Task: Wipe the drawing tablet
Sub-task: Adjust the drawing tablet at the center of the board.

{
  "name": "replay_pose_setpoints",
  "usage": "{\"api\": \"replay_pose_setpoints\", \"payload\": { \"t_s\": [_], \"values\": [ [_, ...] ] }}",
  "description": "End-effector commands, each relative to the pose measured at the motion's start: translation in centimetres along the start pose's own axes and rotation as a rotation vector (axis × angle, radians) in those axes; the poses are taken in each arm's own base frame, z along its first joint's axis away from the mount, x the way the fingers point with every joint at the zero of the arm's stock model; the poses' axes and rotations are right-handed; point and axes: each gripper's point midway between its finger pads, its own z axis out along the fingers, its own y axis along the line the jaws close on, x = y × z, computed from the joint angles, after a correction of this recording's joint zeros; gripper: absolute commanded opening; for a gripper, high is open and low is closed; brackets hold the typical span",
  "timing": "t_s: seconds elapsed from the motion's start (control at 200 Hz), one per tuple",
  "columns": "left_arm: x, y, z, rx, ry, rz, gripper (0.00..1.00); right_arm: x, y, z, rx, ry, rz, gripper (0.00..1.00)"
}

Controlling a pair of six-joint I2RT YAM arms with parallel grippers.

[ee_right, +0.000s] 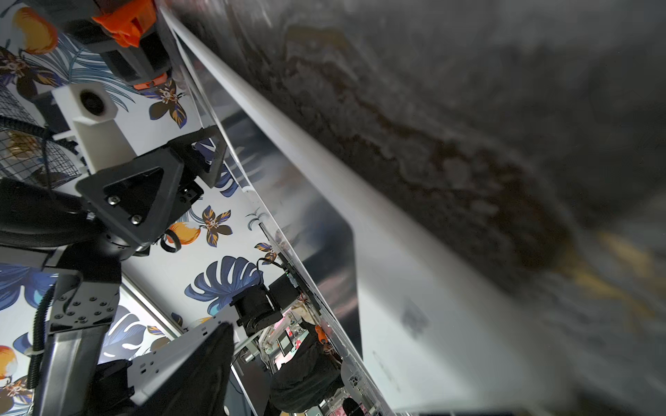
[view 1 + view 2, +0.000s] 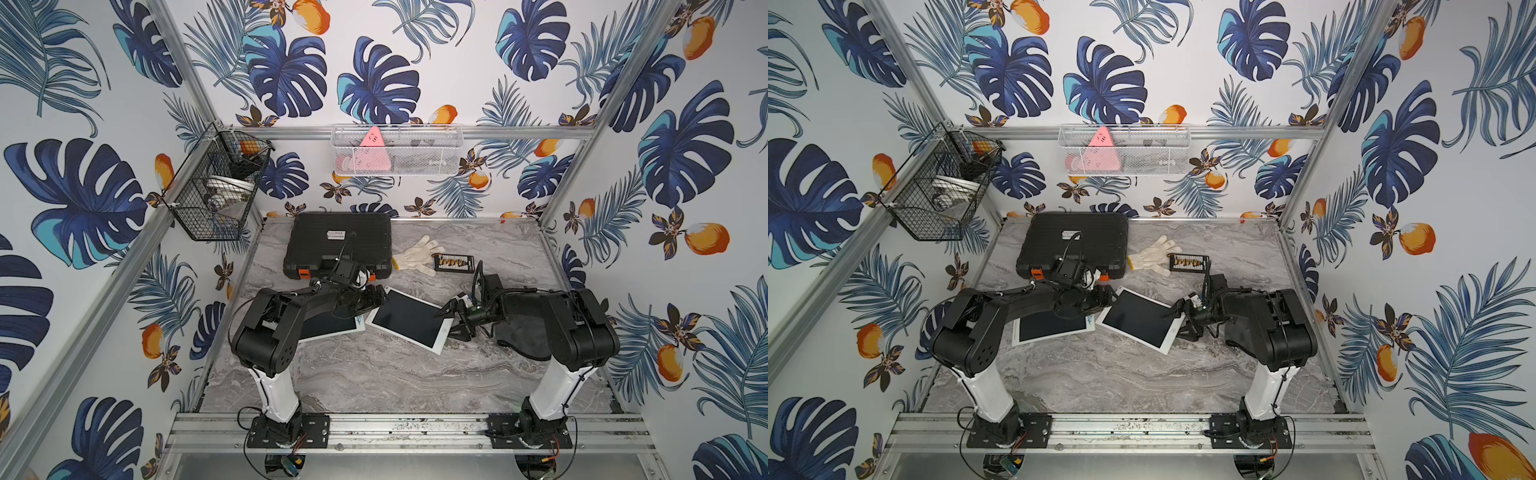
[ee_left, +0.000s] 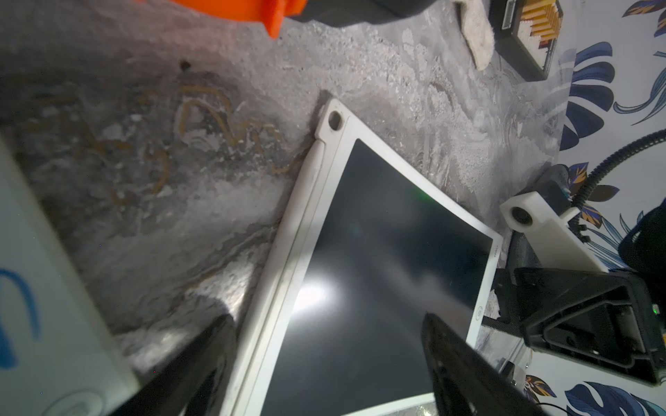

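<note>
A white-framed drawing tablet (image 2: 405, 324) with a dark, blank screen lies tilted on the marble table, seen in both top views (image 2: 1138, 320). My left gripper (image 2: 379, 300) hovers open over its far left corner; in the left wrist view the gripper (image 3: 326, 317) has its jaws spread above the screen (image 3: 378, 252). My right gripper (image 2: 444, 325) is open, its jaws straddling the tablet's right short edge. In the right wrist view that edge (image 1: 414, 288) runs edge-on past one dark finger (image 1: 201, 360); the other finger is hidden. A dark grey cloth (image 2: 515, 336) lies under the right arm.
A second tablet (image 2: 332, 328) lies partly under the left arm. A black tool case (image 2: 338, 245) with orange latches sits at the back, beside a white glove (image 2: 417, 253) and a small bit box (image 2: 454, 263). Wire baskets (image 2: 216, 187) (image 2: 397, 151) hang on the walls.
</note>
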Motion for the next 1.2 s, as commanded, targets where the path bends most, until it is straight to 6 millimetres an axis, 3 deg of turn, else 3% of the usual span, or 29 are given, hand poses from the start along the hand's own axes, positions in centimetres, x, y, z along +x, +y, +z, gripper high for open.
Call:
{"api": "replay_pose_setpoints", "payload": {
  "t_s": [0.0,0.405,0.736,0.961,1.196],
  "values": [
    [5.9,4.7,0.0,-0.175,0.202,-0.125,0.86,-3.3,-1.8,-0.1,0.101,-0.174,-0.043,0.73],
    [5.9,4.7,0.1,-0.171,0.202,-0.127,0.86,-1.7,4.2,-3.1,-0.033,-0.235,-0.093,0.54],
    [6.0,4.7,0.3,-0.163,0.201,-0.133,0.86,-0.5,4.1,-3.6,-0.023,-0.23,-0.069,0.31],
    [6.1,4.8,0.3,-0.16,0.203,-0.133,0.86,-0.6,6.0,-4.6,-0.038,-0.252,-0.089,0.26],
    [6.1,4.7,0.2,-0.159,0.201,-0.133,0.86,-0.5,6.4,-4.9,-0.036,-0.256,-0.09,0.17]
  ]
}}
